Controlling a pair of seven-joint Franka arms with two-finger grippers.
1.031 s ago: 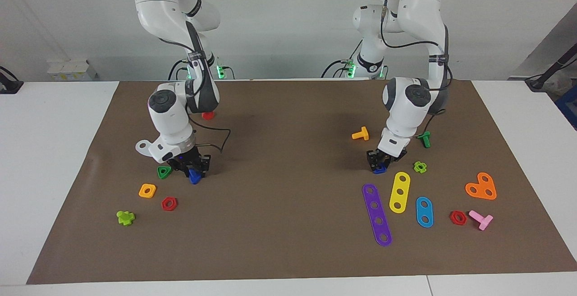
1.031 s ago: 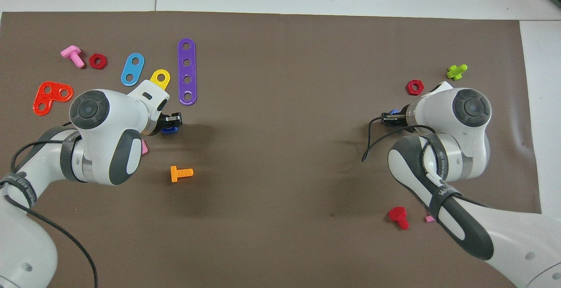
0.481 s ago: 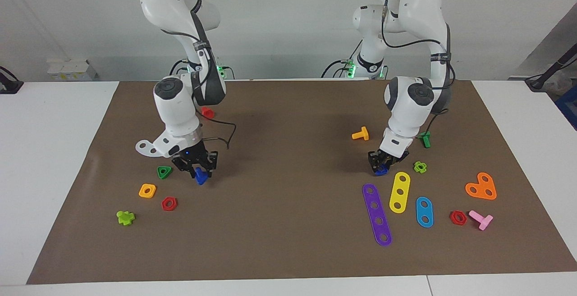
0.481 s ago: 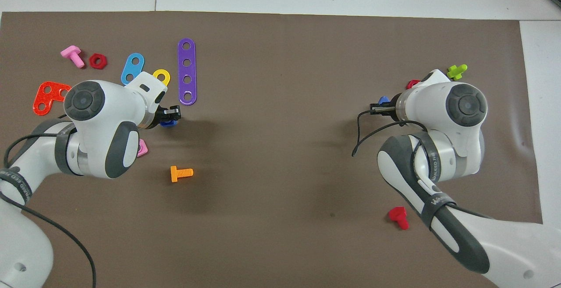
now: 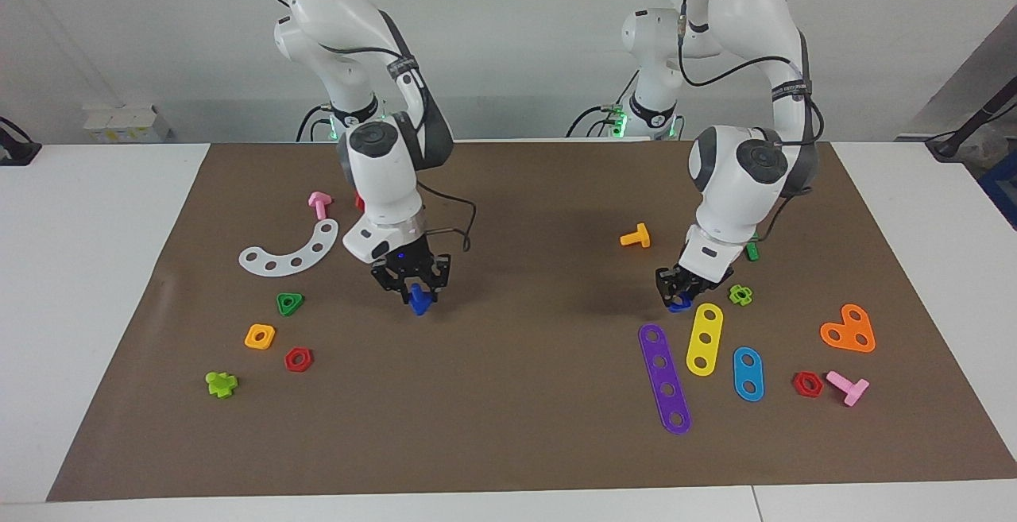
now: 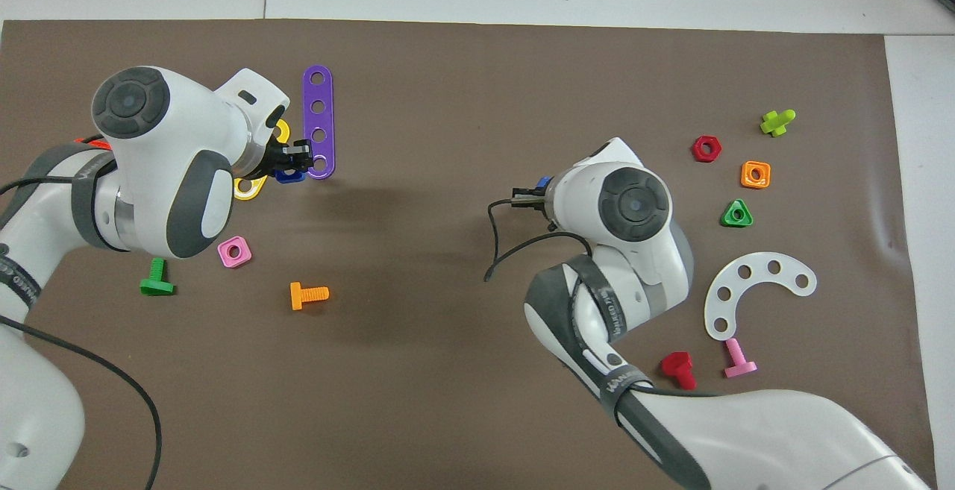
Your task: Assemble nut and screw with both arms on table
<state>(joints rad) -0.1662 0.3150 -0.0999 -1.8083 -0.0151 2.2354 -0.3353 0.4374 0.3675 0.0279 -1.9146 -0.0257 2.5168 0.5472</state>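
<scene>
Now the right gripper [image 5: 415, 290] hangs above the tabletop [image 5: 508, 395], fingers closed on the screw [image 5: 418, 300] pointing downward; the left gripper [image 5: 678, 293] pinches the nut [image 5: 678, 307] beside the purple strip [image 5: 664, 379].

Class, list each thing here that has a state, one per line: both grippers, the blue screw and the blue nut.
right gripper: shut on the screw, up over the mat.
screw: held, off the mat.
left gripper: shut on the nut, beside the purple strip.
nut: held, up off the mat.

Dark-blue screw [image 5: 418, 300], dark-blue nut [image 5: 678, 304], brown mat [image 5: 508, 427], purple strip [image 5: 664, 377].
</scene>
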